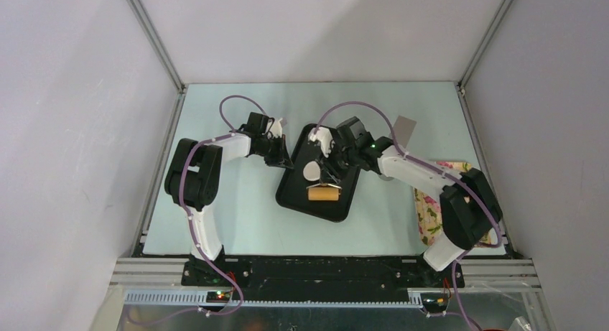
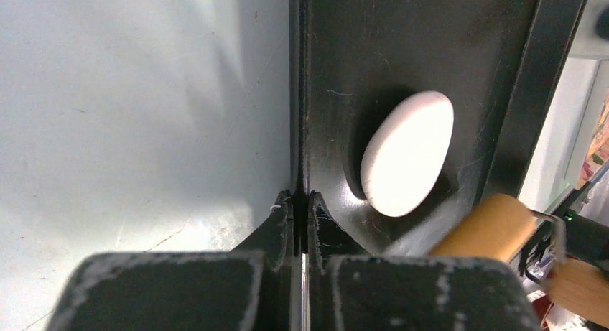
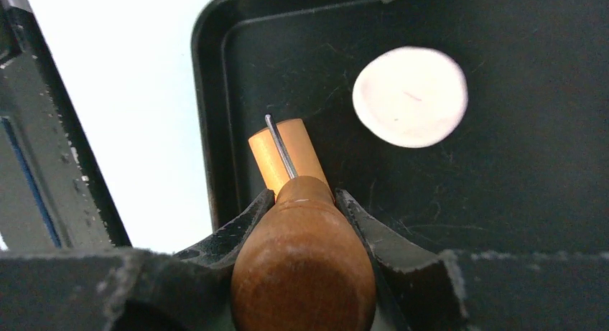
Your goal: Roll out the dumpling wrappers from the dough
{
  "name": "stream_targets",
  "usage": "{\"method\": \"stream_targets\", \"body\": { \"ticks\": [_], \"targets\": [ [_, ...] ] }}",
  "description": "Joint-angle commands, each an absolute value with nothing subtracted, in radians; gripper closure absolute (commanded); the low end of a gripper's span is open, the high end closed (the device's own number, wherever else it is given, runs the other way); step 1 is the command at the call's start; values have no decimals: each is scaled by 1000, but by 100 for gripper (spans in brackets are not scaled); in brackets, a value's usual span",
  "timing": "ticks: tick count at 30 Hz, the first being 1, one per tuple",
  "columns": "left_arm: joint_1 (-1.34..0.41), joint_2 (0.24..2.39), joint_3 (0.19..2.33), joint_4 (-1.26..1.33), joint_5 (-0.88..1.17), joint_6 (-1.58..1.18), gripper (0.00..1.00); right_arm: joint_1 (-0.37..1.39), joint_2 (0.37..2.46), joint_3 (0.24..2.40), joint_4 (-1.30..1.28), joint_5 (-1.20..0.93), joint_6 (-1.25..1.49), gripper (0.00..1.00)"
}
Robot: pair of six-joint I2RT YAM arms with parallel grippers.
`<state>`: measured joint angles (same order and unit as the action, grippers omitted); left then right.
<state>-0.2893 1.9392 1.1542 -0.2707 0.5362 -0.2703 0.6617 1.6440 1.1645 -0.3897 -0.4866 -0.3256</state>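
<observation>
- The right gripper (image 3: 303,198) is clamping the brown handle of a wooden roller (image 3: 284,155), its jaws partly closed around it and the barrel pointing out over the black tray (image 3: 208,94).
- The left gripper (image 2: 296,202) is pinching the tray's 9 o'clock rim with its jaws fully shut, steadying the tray on the bench (image 1: 237,209).
- The dough (image 3: 410,95), a flattened white disc, is lying on the tray floor, near the barrel but apart from it. From the right wrist it is sitting at 1 o'clock of the gripper, and from overhead at 11 o'clock of the barrel.
- Rolling well is likely calling for setting the barrel on the disc's near edge. It then means pressing lightly and evenly across the centre; too much force is risking tearing.
</observation>
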Motion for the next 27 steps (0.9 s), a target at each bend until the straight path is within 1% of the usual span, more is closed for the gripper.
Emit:
{"method": "stream_targets", "body": {
  "ticks": [1, 5, 8, 14, 18, 21, 27],
  "targets": [
    [-284, 1983, 1130, -370, 509, -254, 100, 639, 1472, 1200, -331, -502, -349, 100],
    [-285, 1984, 1131, -369, 507, -255, 100, 621, 1489, 1247, -245, -409, -364, 100],
    [-286, 1983, 1131, -370, 504, -255, 100, 619, 1562, 1259, -189, -323, -380, 100],
    [-285, 1980, 1129, -369, 503, -253, 100, 618, 1708, 1263, -91, -266, -391, 100],
    [-286, 1977, 1127, -370, 506, -252, 100, 621, 1753, 1264, -140, -291, -403, 100],
    [-286, 1981, 1129, -369, 505, -253, 100, 638, 1762, 1263, -237, -305, -418, 100],
    [-284, 1980, 1129, -370, 508, -253, 100, 670, 1732, 1204, -307, -308, -439, 100]
  ]
}}
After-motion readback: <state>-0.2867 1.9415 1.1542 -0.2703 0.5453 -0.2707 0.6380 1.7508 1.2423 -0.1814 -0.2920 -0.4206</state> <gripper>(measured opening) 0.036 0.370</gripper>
